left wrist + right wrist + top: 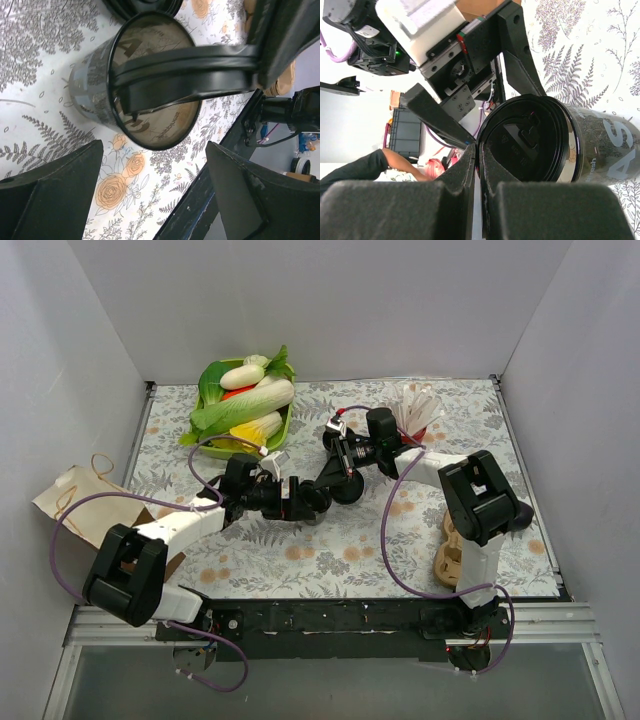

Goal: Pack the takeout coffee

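The small black disposable cup (90,87) is standing upright on the floral-patterned table (35,45), its open mouth facing up, and the left claw's fingers are standing spread wide on either side, apart from it. The right claw (478,160) is pinching the rim of the round black plastic sip lid (525,140), which is sitting tilted across the cup's mouth, not seated

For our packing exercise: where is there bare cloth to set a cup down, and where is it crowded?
Bare: the back strip between the vegetable tray and red cup; the near strip left of the cup carrier. Crowded: the centre, where left gripper and right gripper meet at the black cup and lid.
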